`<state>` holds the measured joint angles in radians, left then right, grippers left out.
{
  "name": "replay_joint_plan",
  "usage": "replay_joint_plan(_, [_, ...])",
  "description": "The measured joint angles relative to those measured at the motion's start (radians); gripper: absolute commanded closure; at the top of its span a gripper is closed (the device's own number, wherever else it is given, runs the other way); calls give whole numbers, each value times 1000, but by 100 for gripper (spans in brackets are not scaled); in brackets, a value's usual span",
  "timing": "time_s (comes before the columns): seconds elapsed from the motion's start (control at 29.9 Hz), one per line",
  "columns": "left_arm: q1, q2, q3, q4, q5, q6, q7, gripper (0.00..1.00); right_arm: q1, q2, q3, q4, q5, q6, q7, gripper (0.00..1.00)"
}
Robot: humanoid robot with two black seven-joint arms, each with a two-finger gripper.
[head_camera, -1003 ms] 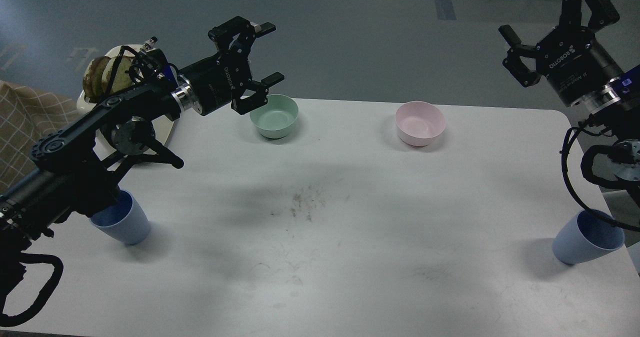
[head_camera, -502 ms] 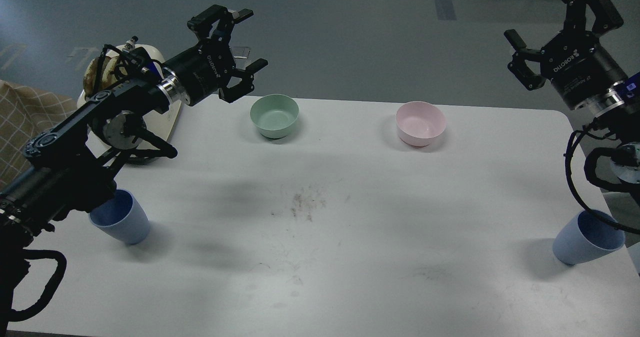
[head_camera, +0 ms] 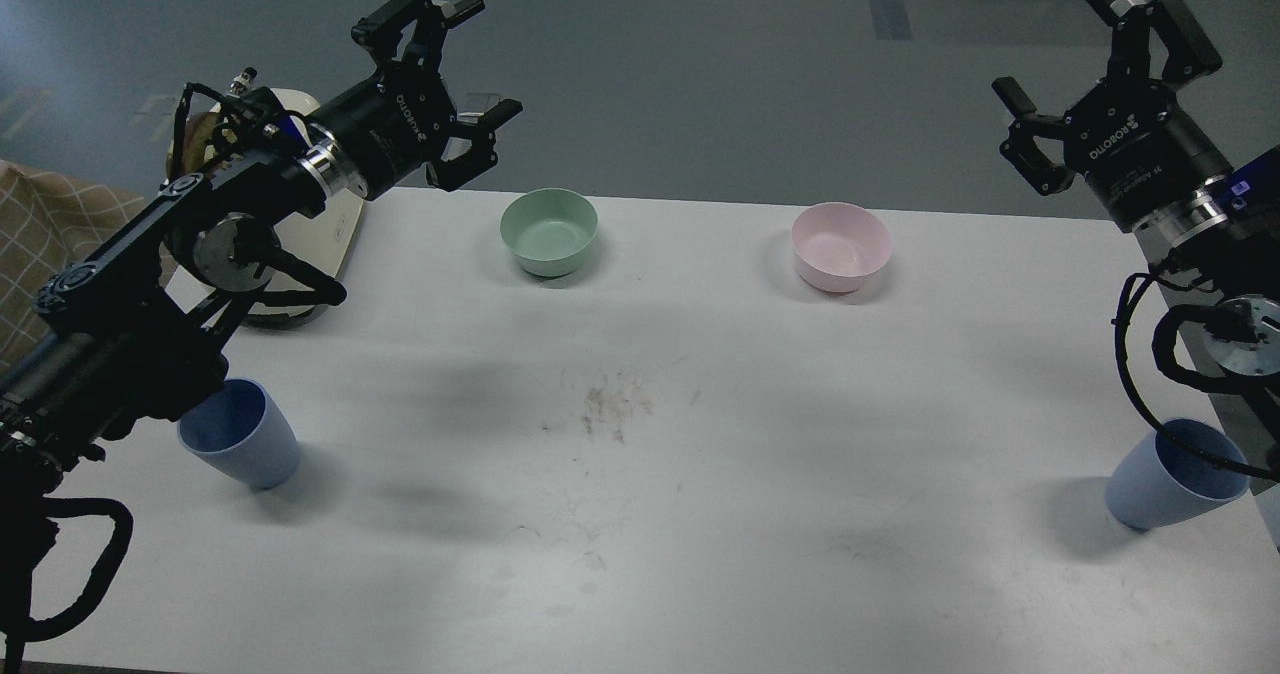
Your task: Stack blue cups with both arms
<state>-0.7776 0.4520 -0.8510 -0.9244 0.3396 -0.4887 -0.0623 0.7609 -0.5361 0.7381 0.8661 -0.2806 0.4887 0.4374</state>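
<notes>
Two dusty-blue cups stand upright on the white table (head_camera: 700,514). One blue cup (head_camera: 243,445) is at the near left, partly behind my left arm. The other blue cup (head_camera: 1170,476) is at the near right edge, with a cable of my right arm across its rim. My left gripper (head_camera: 472,57) is open and empty, raised above the table's far left edge, well away from the left cup. My right gripper (head_camera: 1058,49) is open and empty, raised beyond the far right corner, high above the right cup.
A pale green bowl (head_camera: 549,231) and a pink bowl (head_camera: 840,245) sit along the far side of the table. A white appliance with brown round things (head_camera: 330,244) stands at the far left corner. A checked cloth (head_camera: 40,244) lies at the left.
My left gripper has drawn back to the left and upward, away from the green bowl. My right gripper has shifted slightly down. Both cups have stayed put.
</notes>
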Motion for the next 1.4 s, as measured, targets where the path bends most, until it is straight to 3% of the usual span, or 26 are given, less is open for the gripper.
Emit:
replay_joint_plan(0.43, [69,8,-39,-95,11,0,-5,3,-32,6,4,-6,-2,0,-5,0])
replay_joint_plan(1.4, [89,34,-47,-171,12,0,-7,4,-20,14,9,9,-2,0,1,0])
